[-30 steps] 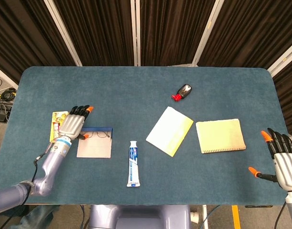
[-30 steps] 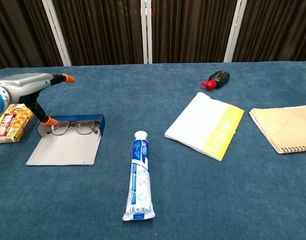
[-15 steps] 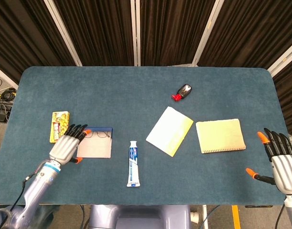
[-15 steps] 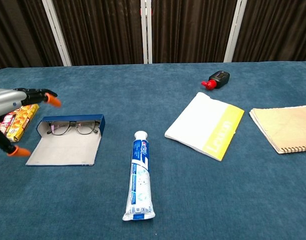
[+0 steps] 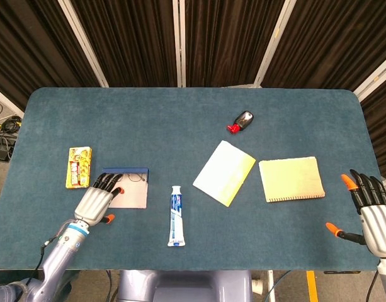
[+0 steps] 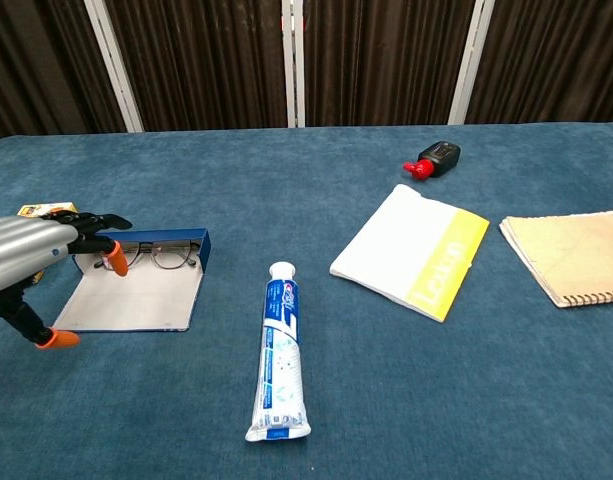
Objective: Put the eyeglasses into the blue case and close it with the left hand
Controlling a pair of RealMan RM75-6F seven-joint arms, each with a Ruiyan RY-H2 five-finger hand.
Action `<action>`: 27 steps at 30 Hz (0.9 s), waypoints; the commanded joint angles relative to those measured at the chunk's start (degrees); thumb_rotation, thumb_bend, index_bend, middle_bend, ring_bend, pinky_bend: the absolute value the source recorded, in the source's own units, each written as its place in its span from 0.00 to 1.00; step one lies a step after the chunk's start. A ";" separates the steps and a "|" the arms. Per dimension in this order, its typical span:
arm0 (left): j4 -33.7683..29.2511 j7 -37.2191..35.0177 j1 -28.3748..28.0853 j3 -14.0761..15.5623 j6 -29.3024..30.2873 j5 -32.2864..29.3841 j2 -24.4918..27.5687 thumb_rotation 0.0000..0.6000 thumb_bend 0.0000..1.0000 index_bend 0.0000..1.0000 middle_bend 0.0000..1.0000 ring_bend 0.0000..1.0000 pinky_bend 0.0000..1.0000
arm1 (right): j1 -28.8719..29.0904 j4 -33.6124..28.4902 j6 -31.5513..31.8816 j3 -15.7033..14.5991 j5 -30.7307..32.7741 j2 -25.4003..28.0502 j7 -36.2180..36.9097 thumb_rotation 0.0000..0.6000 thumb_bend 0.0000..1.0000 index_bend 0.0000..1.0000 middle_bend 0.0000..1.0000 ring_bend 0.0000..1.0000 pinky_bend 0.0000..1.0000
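One step remains, we judge: eyeglasses (image 6: 151, 255) lie in the open blue case (image 6: 136, 295), lower left. Our left hand (image 5: 98, 201) hovers empty, fingers spread, to fold its lid; right hand (image 5: 372, 211) idles empty.

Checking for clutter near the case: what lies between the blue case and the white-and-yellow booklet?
Only the toothpaste tube lies between the blue case and the booklet, on bare table; the head view shows it best.
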 commanded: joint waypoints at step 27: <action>10.87 -3.48 -1.06 -4.36 -2.74 -1.54 -9.60 1.00 0.19 0.30 0.00 0.00 0.00 | 0.29 0.08 -0.83 0.08 0.81 0.11 0.48 1.00 0.00 0.00 0.00 0.00 0.00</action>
